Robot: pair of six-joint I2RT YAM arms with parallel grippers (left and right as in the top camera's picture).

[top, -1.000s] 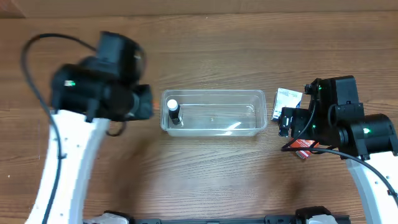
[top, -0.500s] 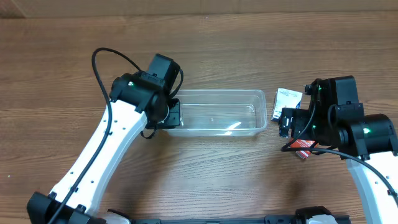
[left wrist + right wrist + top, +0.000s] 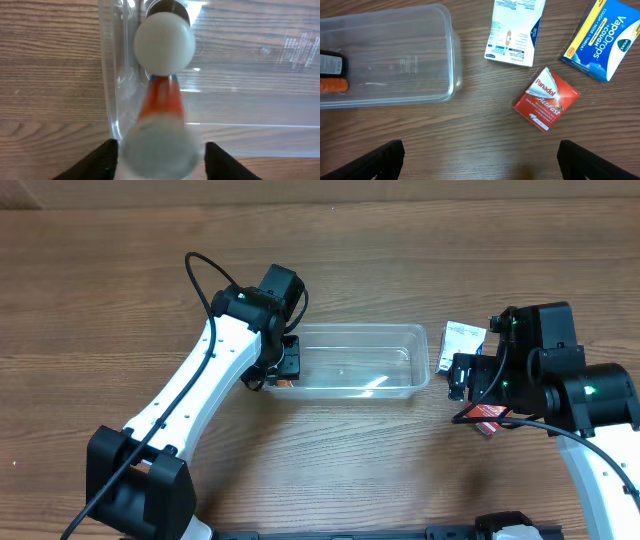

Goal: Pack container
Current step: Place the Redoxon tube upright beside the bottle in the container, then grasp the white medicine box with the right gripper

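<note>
The clear plastic container [image 3: 350,330] lies mid-table; it also shows in the left wrist view [image 3: 112,75] and the right wrist view [image 3: 395,60]. My left gripper [image 3: 283,368] [image 3: 157,162] hangs over its left end, opening to let go of an orange bottle [image 3: 161,97] that points down into it. A white-capped dark bottle [image 3: 164,41] [image 3: 330,64] stands in that same end. My right gripper [image 3: 460,375] [image 3: 482,160] is open and empty above bare table, right of the container.
A red Panadol box [image 3: 546,99] [image 3: 486,418], a white packet [image 3: 515,30] [image 3: 464,338] and a blue VapoDrops box [image 3: 600,40] lie on the table right of the container. The right arm covers the blue box from overhead.
My left arm has swung in from the far left to the container's left end and now covers the white-capped bottle from overhead. The right arm has not moved.
</note>
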